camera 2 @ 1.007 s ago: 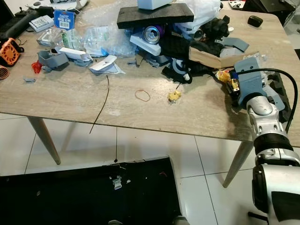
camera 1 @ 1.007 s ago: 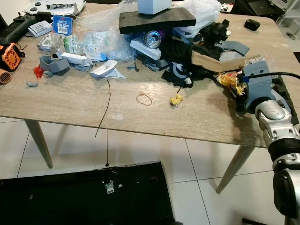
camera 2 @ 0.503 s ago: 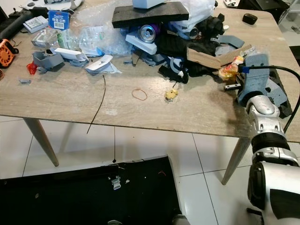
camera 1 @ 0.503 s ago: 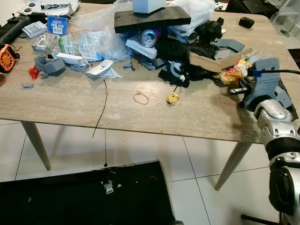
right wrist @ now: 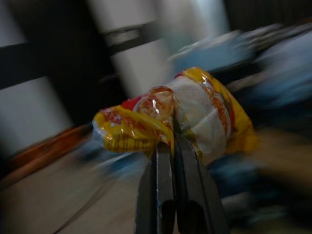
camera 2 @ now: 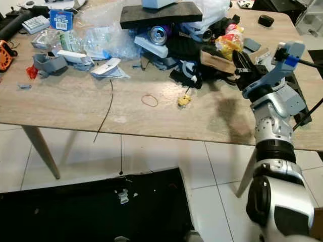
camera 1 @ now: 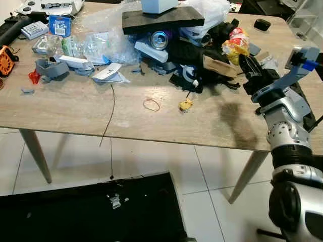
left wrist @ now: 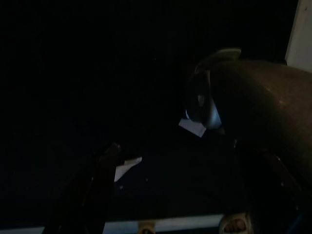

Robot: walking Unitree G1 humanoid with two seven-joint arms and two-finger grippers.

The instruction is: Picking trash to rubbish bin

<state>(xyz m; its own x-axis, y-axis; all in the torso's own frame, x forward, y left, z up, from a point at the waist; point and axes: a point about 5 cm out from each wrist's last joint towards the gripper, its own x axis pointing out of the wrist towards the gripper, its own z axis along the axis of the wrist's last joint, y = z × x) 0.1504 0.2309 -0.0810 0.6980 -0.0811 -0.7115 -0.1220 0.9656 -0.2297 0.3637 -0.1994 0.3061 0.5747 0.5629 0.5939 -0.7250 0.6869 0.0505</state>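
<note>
You're looking at a light wooden table (camera 1: 75, 108) on slanted legs over white floor tiles (camera 1: 151, 159), a black mat (camera 1: 75, 212) below.

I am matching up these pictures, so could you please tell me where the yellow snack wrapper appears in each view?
Left eye view: the yellow snack wrapper is held up at upper right by the right hand, above the table's far right.
Right eye view: upper right, same spot.
Right wrist view: centre, pinched between the black fingers.
Left wrist view: too dark to tell.
Shared landmark: the cardboard piece just below the wrapper.
</note>
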